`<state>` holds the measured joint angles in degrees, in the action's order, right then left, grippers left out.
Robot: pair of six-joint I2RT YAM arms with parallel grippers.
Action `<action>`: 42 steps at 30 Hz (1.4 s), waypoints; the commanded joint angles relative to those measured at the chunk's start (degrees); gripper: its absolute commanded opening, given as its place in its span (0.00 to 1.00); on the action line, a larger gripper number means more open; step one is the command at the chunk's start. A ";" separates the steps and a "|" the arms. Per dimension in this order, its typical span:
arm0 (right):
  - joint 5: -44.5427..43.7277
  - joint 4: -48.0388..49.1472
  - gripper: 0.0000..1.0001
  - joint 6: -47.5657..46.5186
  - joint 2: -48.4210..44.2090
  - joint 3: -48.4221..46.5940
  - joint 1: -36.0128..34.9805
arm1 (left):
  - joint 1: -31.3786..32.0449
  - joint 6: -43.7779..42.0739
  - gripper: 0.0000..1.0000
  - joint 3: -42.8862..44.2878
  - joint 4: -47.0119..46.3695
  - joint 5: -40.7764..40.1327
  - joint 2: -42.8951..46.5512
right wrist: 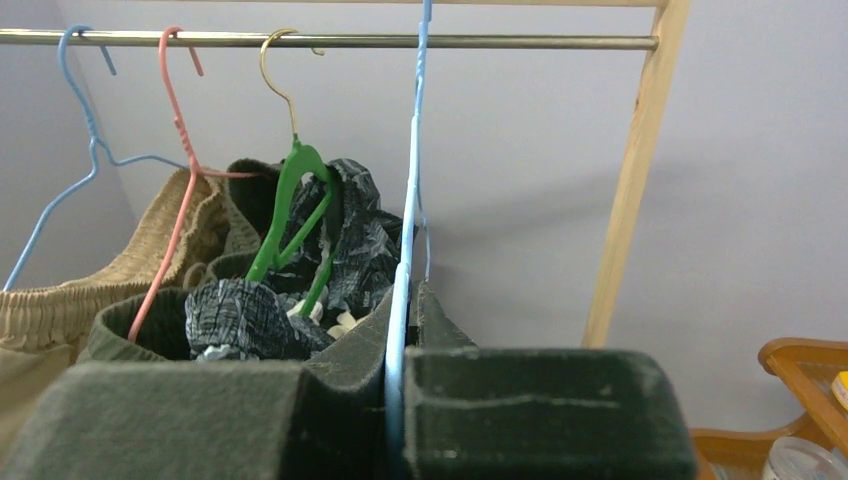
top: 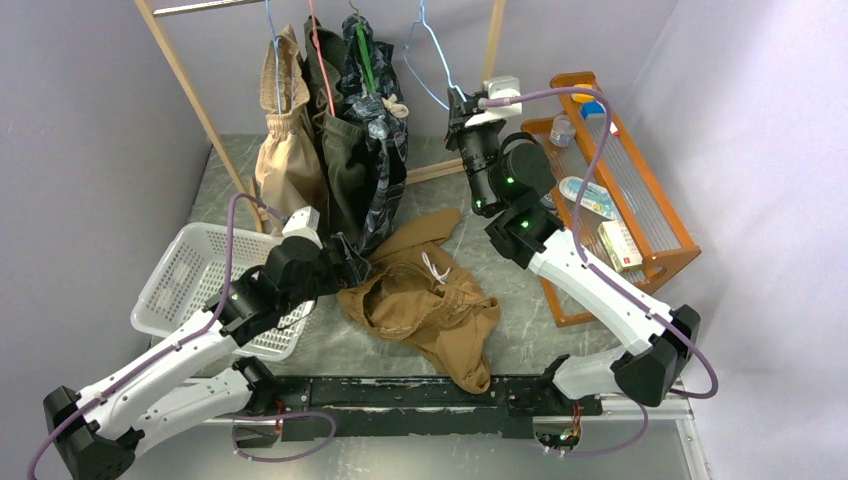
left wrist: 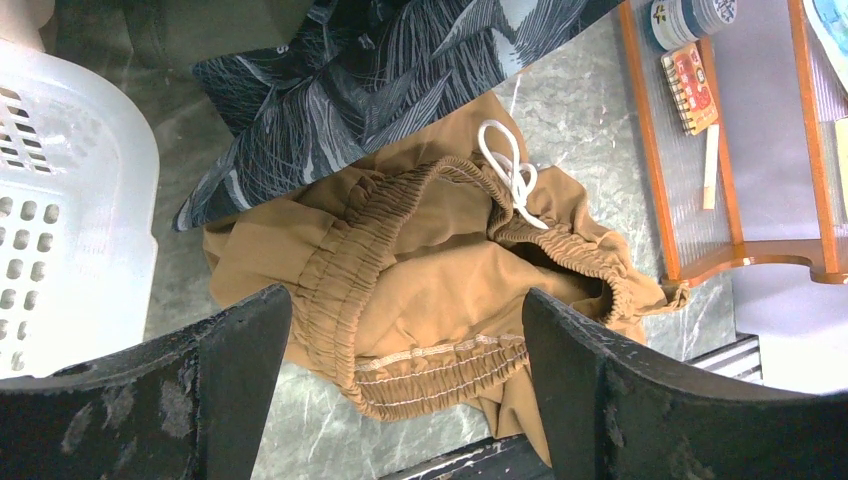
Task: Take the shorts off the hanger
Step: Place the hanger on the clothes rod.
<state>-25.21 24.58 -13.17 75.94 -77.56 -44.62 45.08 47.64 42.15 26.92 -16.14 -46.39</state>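
tan brown soft fabric shorts (top: 425, 300) with gathered elastic waist and white drawstring (left wrist: 510, 165), off any hanger, lying crumpled on the grey marbled table top (top: 520, 300) between the two arms

left gripper (top: 350, 262) low beside the left edge of the tan brown shorts, jaws spread wide, nothing between them; in the left wrist view, black fingers (left wrist: 240, 350) framing the ruffled waistband from above, not touching it

right gripper (top: 462, 105) raised toward the back, jaws closed tight on the thin wire of an empty light blue wire hanger (right wrist: 405, 200), hooked over the silver metal rail (right wrist: 330, 41) of a pale wooden clothes frame (right wrist: 630, 190)

hanging on the same rail, bunched close together: light beige shorts (top: 285, 150) on a second blue wire hanger (right wrist: 60, 190), olive green shorts (top: 340, 170) on a pink wire hanger (right wrist: 175, 150), dark navy-black leaf-patterned shorts (top: 380, 150) on a green plastic hanger (right wrist: 295, 210) with a gold hook; hem of the patterned pair just beside the tan brown shorts

white perforated plastic basket (top: 185, 270) on the table to the left, under the left arm

orange wooden tray rack (top: 665, 215) to the right, holding small jars and packets, among them a small red patterned card (left wrist: 690, 88); print on all of them too small to read
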 commanded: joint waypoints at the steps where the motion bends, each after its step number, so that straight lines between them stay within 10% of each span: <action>1: 0.81 2.52 0.00 0.85 2.79 -3.06 1.05 | -0.01 0.59 0.89 0.29 0.73 0.28 0.72; 25: 1.18 -7.64 0.00 5.75 3.40 3.96 6.15 | -0.05 1.59 0.89 -0.90 3.23 0.02 4.43; 28: 1.50 -11.31 0.33 7.42 4.05 2.64 7.11 | -0.07 1.45 0.89 -0.78 3.32 0.23 4.04; 42: 4.71 -29.66 0.81 19.13 -9.50 8.86 8.10 | -0.06 2.53 0.90 -2.38 2.66 2.55 2.97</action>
<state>-20.73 1.93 -0.86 74.17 -74.15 -36.95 45.08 49.21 41.30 30.04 -15.75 -43.03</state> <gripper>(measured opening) 0.791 0.898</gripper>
